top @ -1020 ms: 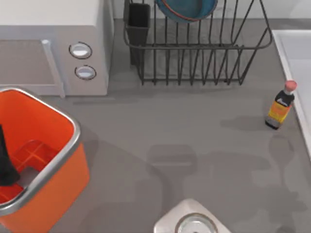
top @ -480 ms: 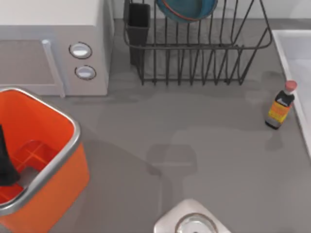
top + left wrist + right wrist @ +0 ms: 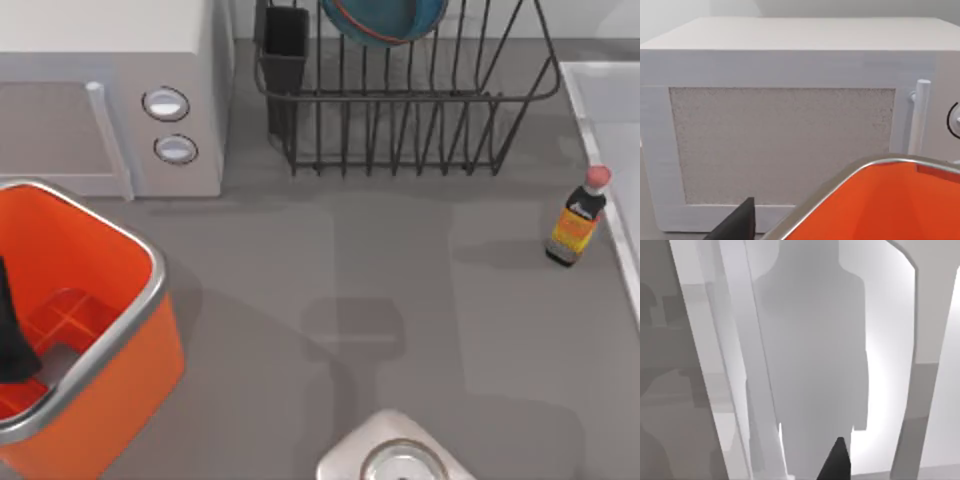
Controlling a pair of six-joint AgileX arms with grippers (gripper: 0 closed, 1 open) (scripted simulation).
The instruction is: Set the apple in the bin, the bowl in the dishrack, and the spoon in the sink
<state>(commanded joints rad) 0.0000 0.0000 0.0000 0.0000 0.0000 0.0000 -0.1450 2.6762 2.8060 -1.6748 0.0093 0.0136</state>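
Left gripper (image 3: 12,345) inside bin (image 3: 120,340) at tabletop's left edge; finger state cannot be told. Right gripper's dark fingertip (image 3: 837,462) above sink (image 3: 610,120) at right edge. Bowl (image 3: 385,20) in dishrack (image 3: 400,110) at far edge. Microwave (image 3: 110,100) at far-left corner. Sauce bottle (image 3: 577,218) beside sink.

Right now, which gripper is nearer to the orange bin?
Left. The left gripper hangs over the bin, within its rim; the right gripper is over the pale sink, across the table.

matte black left gripper (image 3: 12,335), tapered black fingertip (image 3: 837,462)
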